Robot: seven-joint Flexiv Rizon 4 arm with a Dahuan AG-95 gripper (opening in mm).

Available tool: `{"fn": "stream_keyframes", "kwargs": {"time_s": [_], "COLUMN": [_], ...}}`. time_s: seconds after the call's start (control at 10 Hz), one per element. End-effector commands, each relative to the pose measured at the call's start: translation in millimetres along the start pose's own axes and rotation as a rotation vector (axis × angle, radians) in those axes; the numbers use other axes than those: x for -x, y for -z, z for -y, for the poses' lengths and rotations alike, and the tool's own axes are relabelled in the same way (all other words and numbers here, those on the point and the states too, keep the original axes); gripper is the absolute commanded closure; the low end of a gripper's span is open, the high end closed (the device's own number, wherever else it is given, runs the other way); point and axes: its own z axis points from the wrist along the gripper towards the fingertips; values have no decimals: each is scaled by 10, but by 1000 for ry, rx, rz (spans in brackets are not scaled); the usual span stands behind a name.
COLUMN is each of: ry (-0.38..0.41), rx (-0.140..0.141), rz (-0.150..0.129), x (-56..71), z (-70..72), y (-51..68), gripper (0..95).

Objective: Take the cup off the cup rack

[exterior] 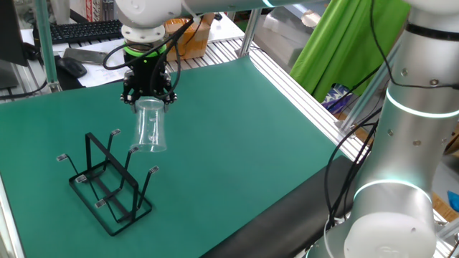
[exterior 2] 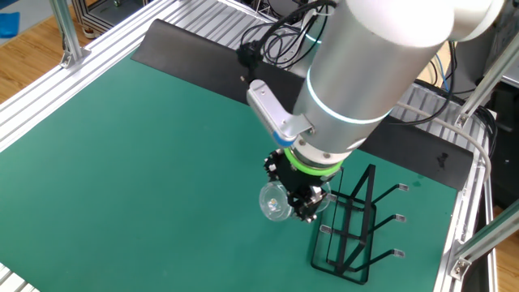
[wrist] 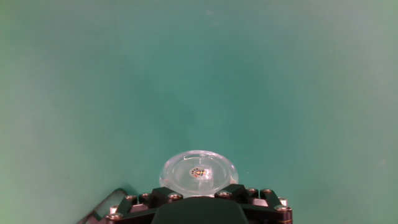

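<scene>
My gripper (exterior: 149, 102) is shut on the clear glass cup (exterior: 150, 129) and holds it in the air, hanging below the fingers with its wider end down. The cup is above and beside the black wire cup rack (exterior: 109, 183), clear of its pegs. In the other fixed view the cup (exterior 2: 274, 203) hangs left of the rack (exterior 2: 354, 221), under the gripper (exterior 2: 298, 195). In the hand view the round end of the cup (wrist: 199, 171) fills the space between the gripper (wrist: 199, 190) jaws, over bare green mat.
The green mat (exterior: 237, 129) covers the table. Metal rails (exterior: 301, 86) run along its far edge. The lower part of my silver arm (exterior: 405, 143) stands at the right. A keyboard (exterior: 86, 30) and boxes lie behind the mat.
</scene>
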Motion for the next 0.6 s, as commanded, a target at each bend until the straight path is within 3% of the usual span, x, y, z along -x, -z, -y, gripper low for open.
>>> {"fn": "stream_keyframes", "kwargs": {"time_s": [0.1,0.6], "ry": [5,25], "rx": [-2,-3], "rz": [9,32], "x": [16,98], "z": [37,114], "y": [-19,-147], "gripper": [950,950]}}
